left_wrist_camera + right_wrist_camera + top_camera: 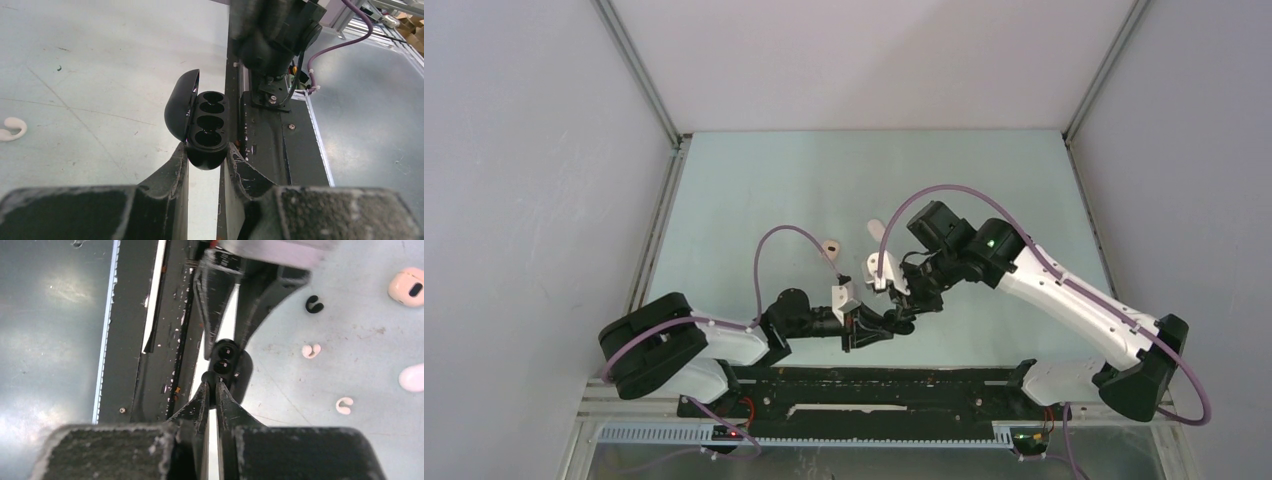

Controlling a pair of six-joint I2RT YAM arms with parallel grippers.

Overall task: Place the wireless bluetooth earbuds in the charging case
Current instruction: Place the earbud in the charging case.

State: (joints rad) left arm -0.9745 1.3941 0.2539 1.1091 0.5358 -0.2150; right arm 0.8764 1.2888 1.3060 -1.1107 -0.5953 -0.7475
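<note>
Between the fingers of the left hand [206,159], at the near edge of the bench [100,60], sits the black charging case [207,131], clamped across its rounded end. Its lid [178,107] stands open along one long side. The moulded wells face up and appear empty.

Over the opposite end of the case hangs the right hand [210,390], its fingers drawn almost together with only a thin slit between them. Whether anything small is pinched at the tips cannot be told, since the dark case lies right behind them in the right wrist view.

In the left wrist view the right arm [272,35] looms, blurred, beyond and above the case and blocks sight of what lies behind it. Beside the case runs the black rail [160,340] at the bench's near edge.

Out on the bench, well apart from both hands, lie three loose hook-shaped buds, none touching another: a black earbud [313,304], a beige earbud [311,350] and a white earbud [344,405]. Farther out rest a beige case [407,286] with a dark slot and a white case [413,377], the latter cut by the frame edge.
</note>
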